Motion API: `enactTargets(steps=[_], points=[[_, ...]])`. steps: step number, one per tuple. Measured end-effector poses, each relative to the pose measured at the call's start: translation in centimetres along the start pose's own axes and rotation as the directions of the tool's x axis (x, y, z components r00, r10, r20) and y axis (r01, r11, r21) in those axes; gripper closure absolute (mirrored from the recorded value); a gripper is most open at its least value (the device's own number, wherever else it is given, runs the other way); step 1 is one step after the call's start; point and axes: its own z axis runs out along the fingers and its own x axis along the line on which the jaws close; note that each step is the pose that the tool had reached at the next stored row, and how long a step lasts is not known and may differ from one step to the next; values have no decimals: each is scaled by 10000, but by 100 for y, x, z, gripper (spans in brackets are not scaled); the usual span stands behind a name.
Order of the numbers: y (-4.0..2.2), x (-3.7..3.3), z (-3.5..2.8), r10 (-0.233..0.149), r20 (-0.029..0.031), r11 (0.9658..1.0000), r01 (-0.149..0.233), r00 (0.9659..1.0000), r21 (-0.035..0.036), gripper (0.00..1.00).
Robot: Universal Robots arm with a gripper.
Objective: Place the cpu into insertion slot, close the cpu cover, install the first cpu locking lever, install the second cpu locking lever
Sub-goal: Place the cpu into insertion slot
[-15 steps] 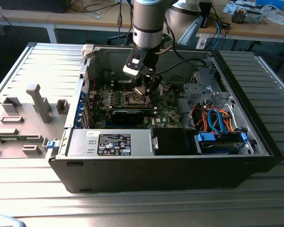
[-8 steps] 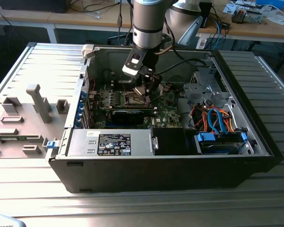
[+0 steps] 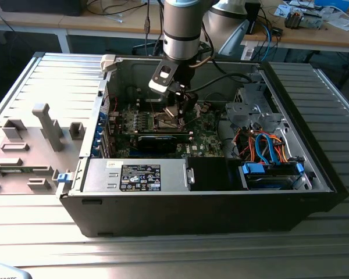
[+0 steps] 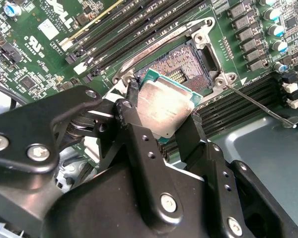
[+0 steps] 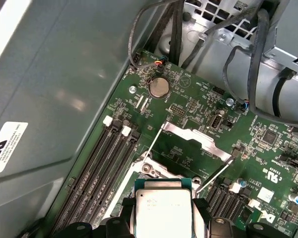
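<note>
My gripper (image 4: 164, 118) is shut on the cpu (image 4: 164, 105), a flat square chip with a silvery top, its black fingers (image 4: 130, 111) pinching two opposite edges. The chip hangs tilted just above the insertion slot (image 4: 183, 67), whose bare contact field shows beside it. In the first wrist view the cpu (image 5: 162, 212) sits between the fingers (image 5: 127, 204), with the cpu cover (image 5: 196, 138) standing open beyond the socket. Two thin locking levers (image 5: 154, 143) (image 5: 214, 175) stick up, unlatched. In the exterior view the gripper (image 3: 175, 111) is low inside the computer case, over the motherboard.
Black memory slots (image 5: 102, 163) run beside the socket. Cables (image 5: 248, 54) hang along the case wall. A black labelled power supply (image 3: 141, 177) and a blue-tabbed drive bay (image 3: 270, 173) sit at the near side. A grey fixture tray (image 3: 29, 148) lies at the exterior view's left.
</note>
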Motion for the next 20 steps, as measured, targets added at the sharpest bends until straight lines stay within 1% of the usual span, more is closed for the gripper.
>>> enactTargets(steps=[4,6,10,20], points=[[0,0,3,211,11,9998,-211,9998,-2,46],[0,0,5,368,25,9993,-368,9993,1,46],[0,0,9,622,32,9981,-622,9981,-5,46],[0,0,15,1011,44,9949,-1011,9949,-12,46]])
